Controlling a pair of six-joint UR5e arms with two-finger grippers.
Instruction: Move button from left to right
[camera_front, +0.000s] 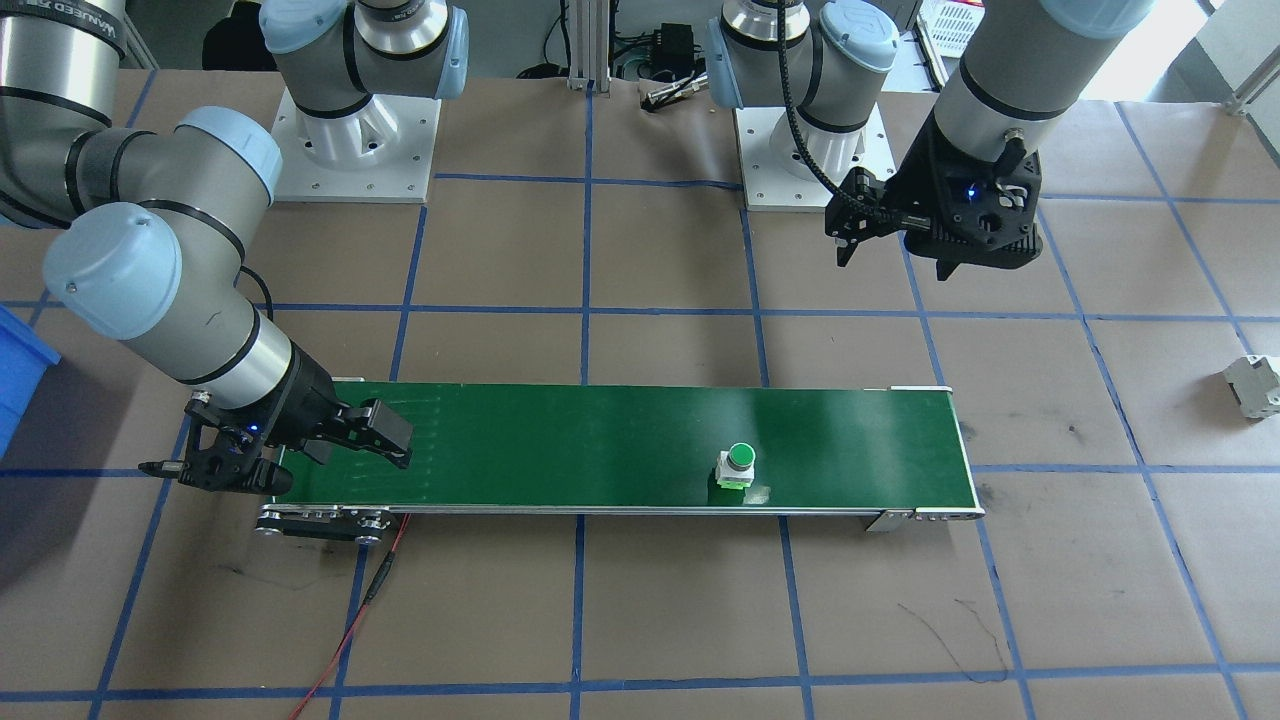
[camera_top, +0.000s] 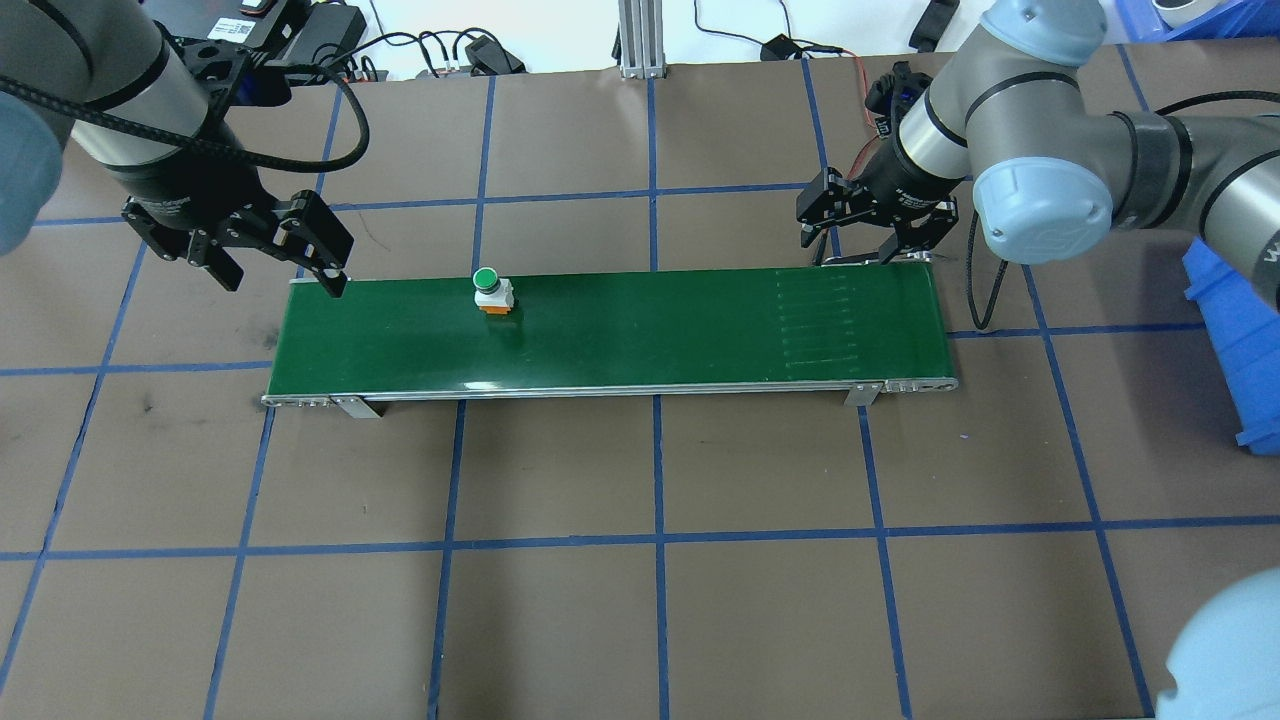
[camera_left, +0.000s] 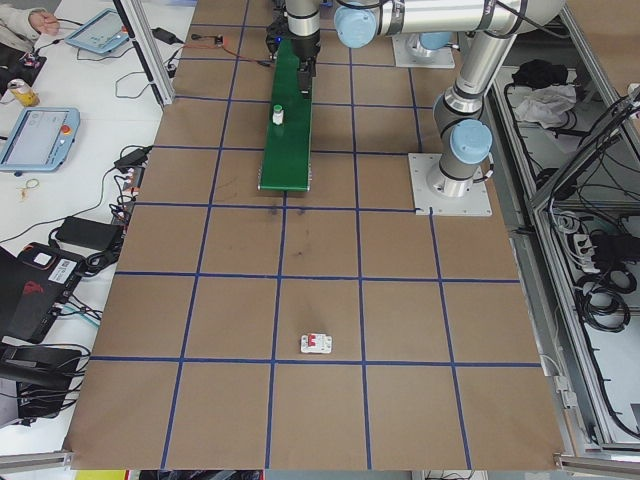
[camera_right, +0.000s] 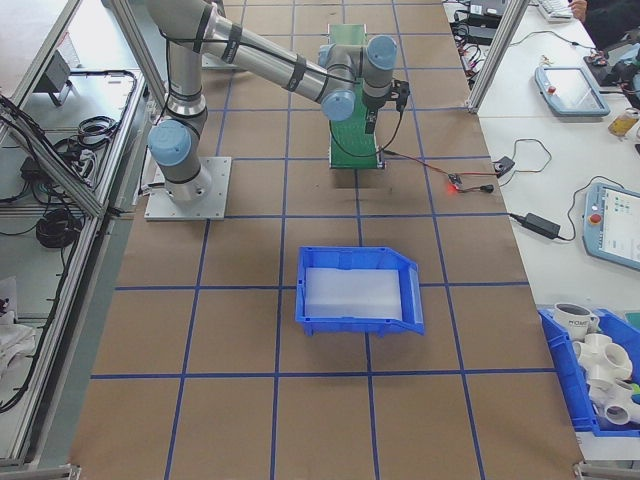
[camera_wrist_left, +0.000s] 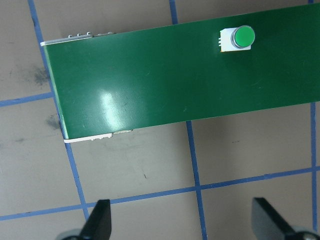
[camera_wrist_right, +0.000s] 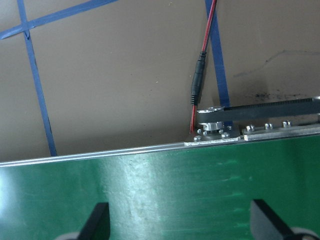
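Note:
The button (camera_top: 492, 289), with a round green cap on a white collar, stands upright on the green conveyor belt (camera_top: 640, 330), about a quarter of the way in from the belt's left end. It also shows as the button (camera_front: 738, 466) and the button (camera_wrist_left: 237, 38). My left gripper (camera_top: 280, 268) hangs open above the table just beyond the belt's far left corner, empty and well clear of the button. My right gripper (camera_top: 868, 240) hangs open and empty over the belt's far right corner. The right wrist view shows only belt (camera_wrist_right: 160, 192) between its fingers.
A grey-white breaker-like part (camera_front: 1255, 385) lies on the brown paper beyond the belt's left end. A blue bin (camera_top: 1235, 330) sits off the belt's right end. A red wire (camera_wrist_right: 206, 45) leads to the belt's drive end. Blue tape lines grid the table.

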